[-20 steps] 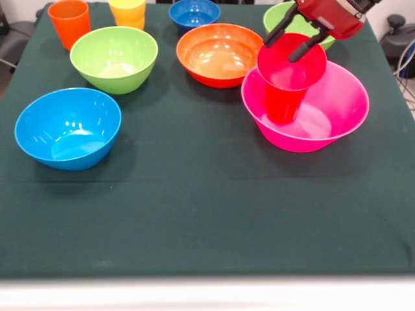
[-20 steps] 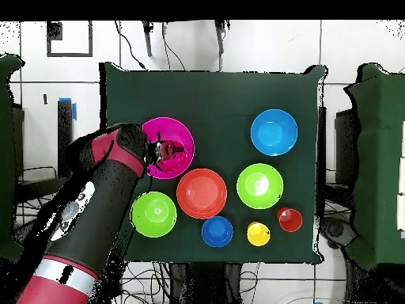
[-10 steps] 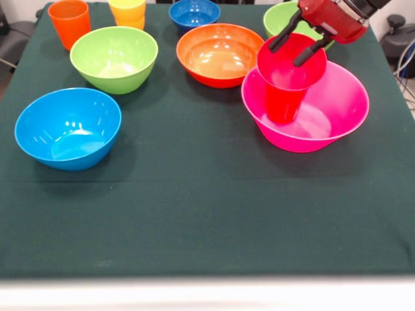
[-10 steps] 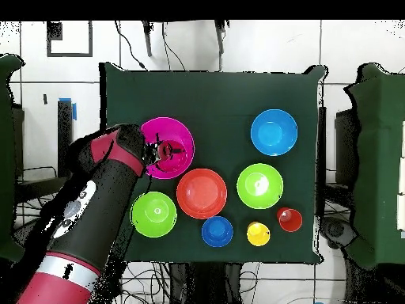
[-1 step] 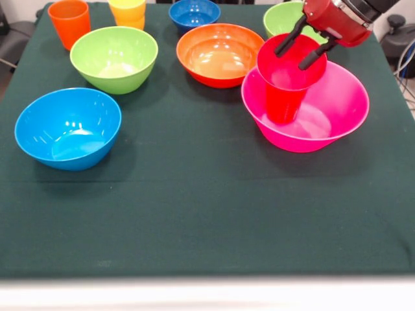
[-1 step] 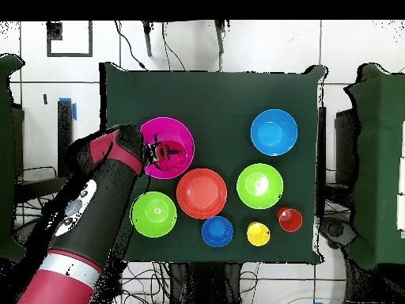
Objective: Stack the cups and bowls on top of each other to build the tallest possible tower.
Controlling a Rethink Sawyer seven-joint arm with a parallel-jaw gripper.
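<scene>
The tower stands at the right in the front view: a big pink bowl (image 5: 338,111) holds an upright red cup (image 5: 283,105). My gripper (image 5: 300,53) hovers just over the red cup's far rim, open, with nothing between its black fingers (image 5: 287,44). From overhead the pink bowl (image 6: 181,131) shows with the gripper (image 6: 161,150) over it. An orange cup (image 5: 69,23) and a yellow cup (image 5: 128,11) stand at the far left.
Loose on the green cloth are an orange bowl (image 5: 218,56), a lime green bowl (image 5: 114,58), a light blue bowl (image 5: 67,128), a small dark blue bowl (image 5: 194,13) and a second lime green bowl (image 5: 283,17) behind the gripper. The arm (image 6: 91,214) crosses the table's left edge overhead.
The open gripper has lowered slightly and drifted right. The tower and the other bowls and cups have not moved.
</scene>
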